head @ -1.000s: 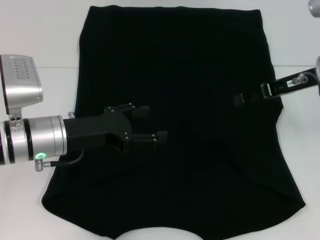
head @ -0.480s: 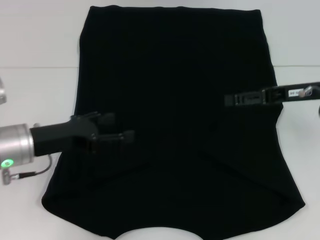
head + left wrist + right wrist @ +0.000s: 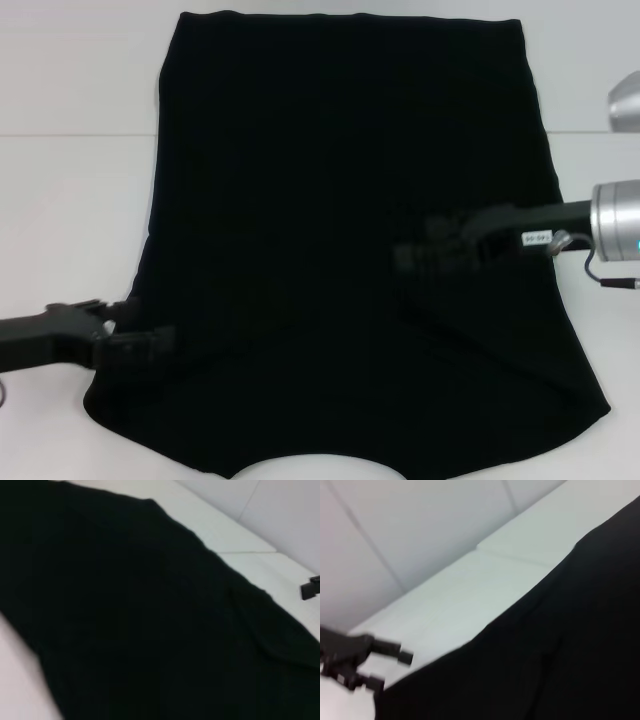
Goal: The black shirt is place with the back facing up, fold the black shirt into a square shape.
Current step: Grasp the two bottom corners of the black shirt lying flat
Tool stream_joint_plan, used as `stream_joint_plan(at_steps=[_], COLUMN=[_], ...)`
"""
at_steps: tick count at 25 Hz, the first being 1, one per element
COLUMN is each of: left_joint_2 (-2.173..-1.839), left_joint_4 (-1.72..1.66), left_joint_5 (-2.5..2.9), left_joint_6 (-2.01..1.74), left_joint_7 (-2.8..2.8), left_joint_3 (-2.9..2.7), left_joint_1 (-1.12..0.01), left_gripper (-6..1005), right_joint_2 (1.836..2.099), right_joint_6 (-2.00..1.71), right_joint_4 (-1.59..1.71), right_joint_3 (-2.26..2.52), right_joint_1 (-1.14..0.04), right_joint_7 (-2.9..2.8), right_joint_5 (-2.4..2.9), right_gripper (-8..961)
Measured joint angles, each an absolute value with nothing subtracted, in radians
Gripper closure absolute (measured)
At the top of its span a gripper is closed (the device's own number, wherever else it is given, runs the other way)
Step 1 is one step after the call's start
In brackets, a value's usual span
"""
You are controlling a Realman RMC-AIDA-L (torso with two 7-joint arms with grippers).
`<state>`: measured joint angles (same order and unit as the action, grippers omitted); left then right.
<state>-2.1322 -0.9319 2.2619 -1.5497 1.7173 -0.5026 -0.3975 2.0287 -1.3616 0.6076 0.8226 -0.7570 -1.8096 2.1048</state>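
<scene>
black shirt (image 3: 340,200) flat; left gripper (image 3: 140,335) open at edge; right gripper (image 3: 430,255) open above

The black shirt (image 3: 340,200) is matt soft cloth on a smooth white table (image 3: 70,190).

A plain white table (image 3: 70,200) shows around the shirt, with a seam line crossing it.

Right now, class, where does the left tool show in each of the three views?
Head view: left tool, low at the black shirt's left edge.
Left wrist view: not in it.
Right wrist view: left tool, far off beside the shirt's edge.
Shared landmark: the black shirt.
</scene>
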Motion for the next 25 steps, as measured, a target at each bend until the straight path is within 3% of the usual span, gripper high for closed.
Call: stream_joint_plan(at_steps=[25], left_joint_2=[-2.138], left_joint_4=[-0.99], left_joint_5=[2.498], left_joint_6=[-1.55], left_joint_7=[1.817], left_joint_3=[-0.468], left_joint_1=[-0.398], left_gripper=[232], right_joint_2=[2.017], right_joint_6=[-1.471], right_joint_4=[0.623], right_joint_3=[0.829], right_joint_1=[-0.773], right_joint_7=[-1.781], right_joint_5=[2.094], right_gripper=[28])
